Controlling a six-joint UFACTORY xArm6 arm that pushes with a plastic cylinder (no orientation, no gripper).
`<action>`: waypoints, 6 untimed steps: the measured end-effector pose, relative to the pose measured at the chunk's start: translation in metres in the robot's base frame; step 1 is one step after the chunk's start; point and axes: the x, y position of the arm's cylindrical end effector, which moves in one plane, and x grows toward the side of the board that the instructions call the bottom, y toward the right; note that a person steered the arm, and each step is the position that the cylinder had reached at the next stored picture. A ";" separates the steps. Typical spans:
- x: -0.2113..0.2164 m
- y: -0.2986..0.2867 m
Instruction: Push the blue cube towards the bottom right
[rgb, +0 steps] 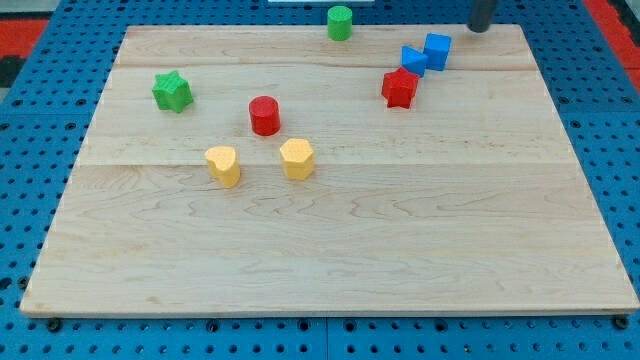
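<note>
Blue cube (437, 49) sits at one o'clock on the counter (330, 260), not yet pushed. My tip (481, 28) hovers near, at its two o'clock; I have no gripper to open or close.

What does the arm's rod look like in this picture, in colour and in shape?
Only the lower end of my tip shows, at the view's top right, just beyond the wooden board. It is a dark grey, round, smooth rod with a blunt end. No cables or markings show; the arm above is out of frame.
</note>
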 end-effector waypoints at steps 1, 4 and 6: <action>0.023 -0.045; 0.140 -0.043; 0.275 -0.025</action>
